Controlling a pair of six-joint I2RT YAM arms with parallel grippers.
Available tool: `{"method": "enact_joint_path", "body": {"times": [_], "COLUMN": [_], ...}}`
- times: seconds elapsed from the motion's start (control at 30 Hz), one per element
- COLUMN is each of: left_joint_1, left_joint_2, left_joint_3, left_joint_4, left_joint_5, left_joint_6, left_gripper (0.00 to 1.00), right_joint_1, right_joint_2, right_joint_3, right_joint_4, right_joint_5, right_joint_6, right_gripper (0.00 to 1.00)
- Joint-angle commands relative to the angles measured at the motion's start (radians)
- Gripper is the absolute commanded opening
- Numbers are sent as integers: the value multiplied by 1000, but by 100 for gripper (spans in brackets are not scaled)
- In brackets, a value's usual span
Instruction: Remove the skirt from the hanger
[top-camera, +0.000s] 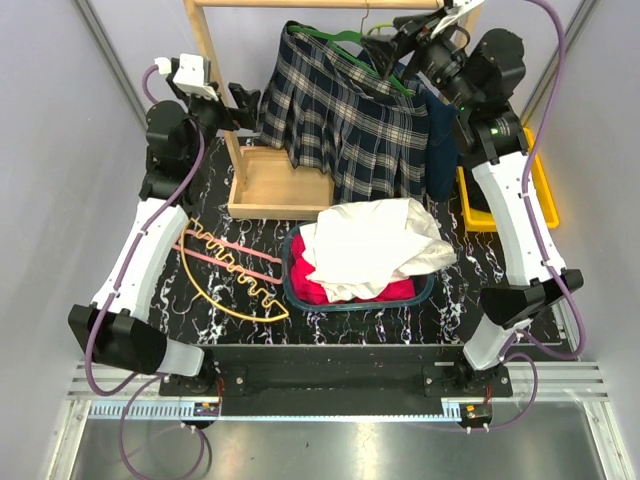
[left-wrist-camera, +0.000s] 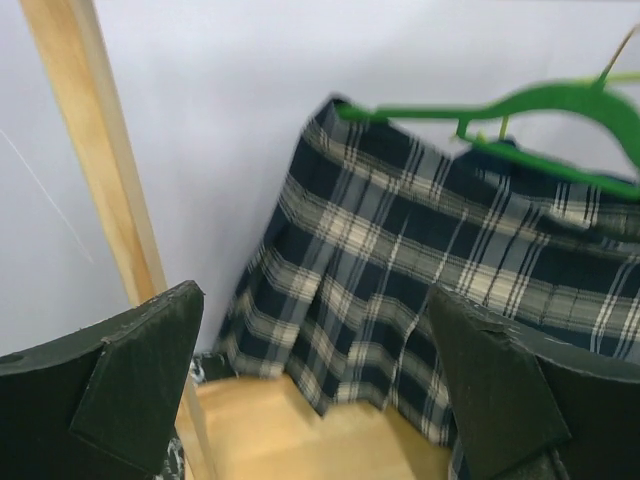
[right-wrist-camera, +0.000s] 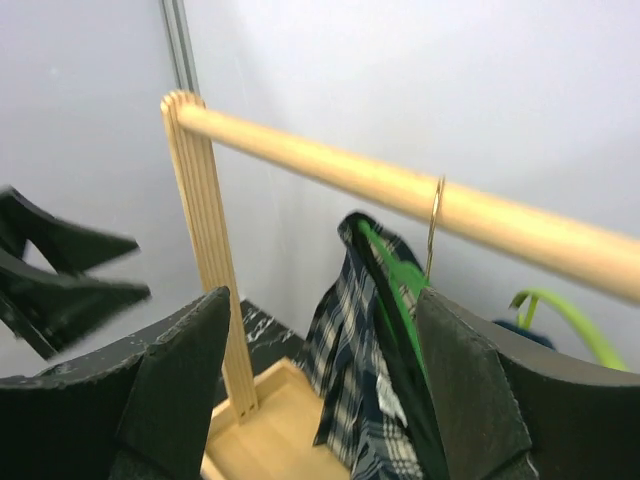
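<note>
Though left gripper (left-wrist-camera: 315, 340), right gripper (right-wrist-camera: 320, 340) open; basket (top-camera: 288, 265): white cloth (top-camera: 370, 245) over red garment (top-camera: 350, 291).

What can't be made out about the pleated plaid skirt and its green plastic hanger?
Top view: whether the right gripper touches the green plastic hanger; dark on dark.
Left wrist view: the pleated plaid skirt's right hem, behind a finger of the left gripper; hanger's tip cut off.
Right wrist view: skirt's hem cut off.

Plaid skirt (top-camera: 345, 125) on green hanger (top-camera: 340, 38)
</note>
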Motion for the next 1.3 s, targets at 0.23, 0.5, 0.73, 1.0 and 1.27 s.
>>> {"method": "enact_joint_path", "body": {"times": [0.23, 0.5, 0.73, 1.0, 1.27], "left_joint_1": [47, 88, 102, 103, 103], "left_joint_2": [-23, -40, -35, -14, -12], "left_joint_3": [-52, -63, -55, -26, -26], "left_joint_4": [10, 2, 13, 34, 44], "left_joint_5": [135, 152, 156, 170, 193], "left_joint_6": [-46, -54, -59, -83, -105], "left_gripper": [99, 99, 99, 99, 99], "right_joint_1": [2, 0, 0, 0, 2], "right_joint_2": [242, 326, 299, 154, 116], "right_joint_3": [205, 228, 233, 211, 331], "right_joint_4": [-17, -17, -23, -24, -21], "right_joint_5": [60, 114, 40, 49, 49], "right_joint_6": [-101, -167, -97, -130, -116], "right_gripper": [81, 80, 5, 0, 0]}}
